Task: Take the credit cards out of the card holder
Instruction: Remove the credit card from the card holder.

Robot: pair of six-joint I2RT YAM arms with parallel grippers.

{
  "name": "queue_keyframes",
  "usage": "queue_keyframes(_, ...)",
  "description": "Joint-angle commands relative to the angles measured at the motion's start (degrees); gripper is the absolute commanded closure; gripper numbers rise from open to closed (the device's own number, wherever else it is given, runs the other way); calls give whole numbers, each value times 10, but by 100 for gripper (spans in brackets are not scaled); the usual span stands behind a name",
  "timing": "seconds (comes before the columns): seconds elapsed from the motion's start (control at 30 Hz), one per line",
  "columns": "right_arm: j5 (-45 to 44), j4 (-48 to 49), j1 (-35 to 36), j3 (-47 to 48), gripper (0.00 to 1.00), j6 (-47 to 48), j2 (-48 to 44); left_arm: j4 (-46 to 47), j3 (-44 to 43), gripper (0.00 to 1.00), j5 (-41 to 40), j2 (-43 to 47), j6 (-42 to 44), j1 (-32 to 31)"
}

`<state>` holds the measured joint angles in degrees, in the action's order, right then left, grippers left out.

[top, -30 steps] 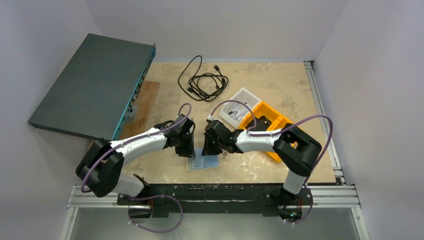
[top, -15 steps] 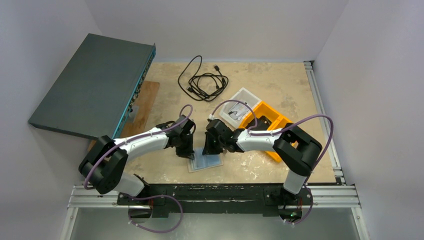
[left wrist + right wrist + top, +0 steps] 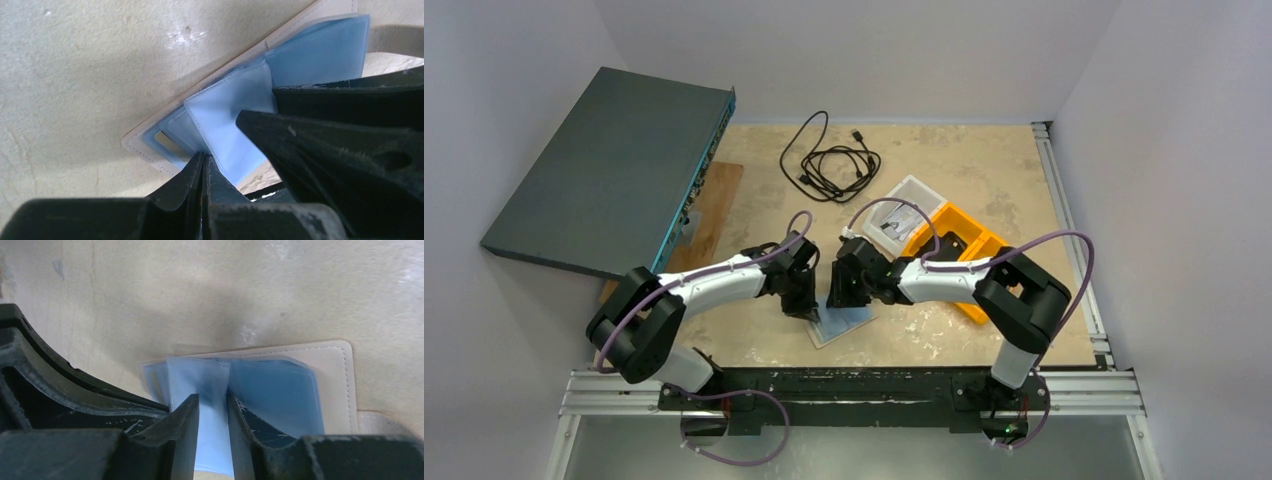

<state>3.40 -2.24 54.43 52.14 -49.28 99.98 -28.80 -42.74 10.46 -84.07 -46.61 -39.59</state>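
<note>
The card holder (image 3: 849, 323) lies open on the table near the front edge, cream outside (image 3: 335, 375) and blue inside (image 3: 320, 50). My left gripper (image 3: 204, 161) is shut on the edge of one blue sleeve (image 3: 225, 110) and sits at the holder's left end (image 3: 809, 310). My right gripper (image 3: 213, 402) stands open over the middle of the holder (image 3: 839, 300). A blue sleeve (image 3: 210, 380) rises between its fingers without being pinched. A tan strip of a card shows at the holder's left end; whatever else the sleeves hold is hidden.
A coiled black cable (image 3: 829, 160) lies at the back. A white tray (image 3: 914, 185) and an orange bin (image 3: 954, 235) sit behind and partly under the right arm. A large dark grey box (image 3: 609, 170) leans at the left, over a wooden board (image 3: 714, 205).
My left gripper has closed onto a blue sleeve. My right gripper has opened. The card holder has turned slightly, its right end swinging away from the front edge.
</note>
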Motion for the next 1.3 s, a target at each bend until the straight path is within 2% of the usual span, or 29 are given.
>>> queue_keyframes(0.0,-52,-71,5,-1,71,31,-32,31,-6,100,-19,-22,-14,-7)
queue_keyframes(0.1,-72,-90,8,3,67,37,-65,31,-7,100,-19,-20,-15,-7)
queue_keyframes(0.2,-88,-101,18,2,59,44,-88,28,-9,100,-21,-17,-15,-7)
queue_keyframes(0.33,-115,-102,47,-1,55,47,-103,25,-13,100,-21,-15,-13,-7)
queue_keyframes(0.63,-162,-74,111,10,55,61,-71,18,-16,100,-13,-12,-1,6)
queue_keyframes(0.97,-240,-129,155,75,51,76,9,15,-11,100,-2,-7,11,20)
queue_keyframes(1.27,-234,-140,167,88,44,74,40,18,-9,100,2,-11,15,23)
